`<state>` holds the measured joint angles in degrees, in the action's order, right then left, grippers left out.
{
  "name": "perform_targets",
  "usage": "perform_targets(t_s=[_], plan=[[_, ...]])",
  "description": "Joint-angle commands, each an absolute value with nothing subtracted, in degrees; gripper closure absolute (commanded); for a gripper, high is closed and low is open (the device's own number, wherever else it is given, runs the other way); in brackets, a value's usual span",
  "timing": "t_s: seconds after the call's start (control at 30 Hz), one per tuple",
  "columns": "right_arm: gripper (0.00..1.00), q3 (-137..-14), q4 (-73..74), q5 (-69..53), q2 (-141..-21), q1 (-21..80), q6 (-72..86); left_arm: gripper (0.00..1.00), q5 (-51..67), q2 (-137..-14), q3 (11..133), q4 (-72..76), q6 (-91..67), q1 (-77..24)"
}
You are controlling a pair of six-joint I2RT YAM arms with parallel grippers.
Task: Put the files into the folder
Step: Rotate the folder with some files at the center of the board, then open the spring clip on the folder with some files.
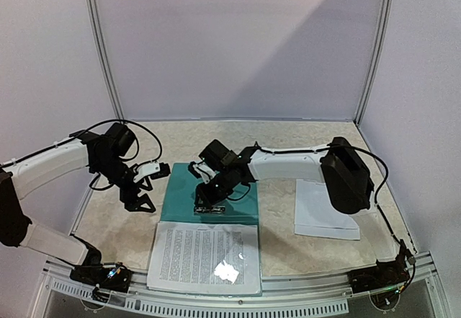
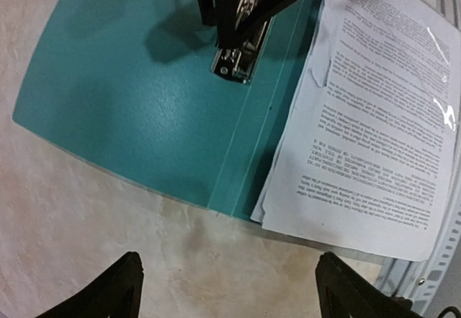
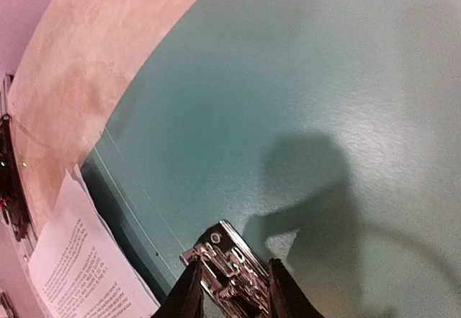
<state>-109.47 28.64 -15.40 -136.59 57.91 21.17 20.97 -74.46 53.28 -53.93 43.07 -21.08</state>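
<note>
Sheets of thin white printed paper (image 1: 204, 257) look floppy; my wide-open left tool (image 2: 229, 264) should pinch an edge, my right tool (image 3: 234, 282) reaches for the silver metal clip (image 3: 220, 257).

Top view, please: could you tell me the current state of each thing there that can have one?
Folder: open, lying flat.
Clip: not yet pinched by the right gripper.
Printed sheets: stacked flat, overlapping the folder's near edge, not clipped.
Loose sheet: flat, apart from the folder.
Left gripper: open, empty.
Right gripper: part open at the clip.
</note>
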Motion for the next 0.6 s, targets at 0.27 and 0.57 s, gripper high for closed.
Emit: perform_targets(t_s=[0.27,0.57], plan=[[0.69,-84.6,16.0,-18.0,-116.4,52.4,42.7,0.30,8.4,-80.5,56.6,-34.2,42.5,-29.3],[0.73,-83.3,15.1,-24.0,-121.3,51.3,46.1,0.27,4.9,-94.4,56.5,-28.2,46.7,-30.6]])
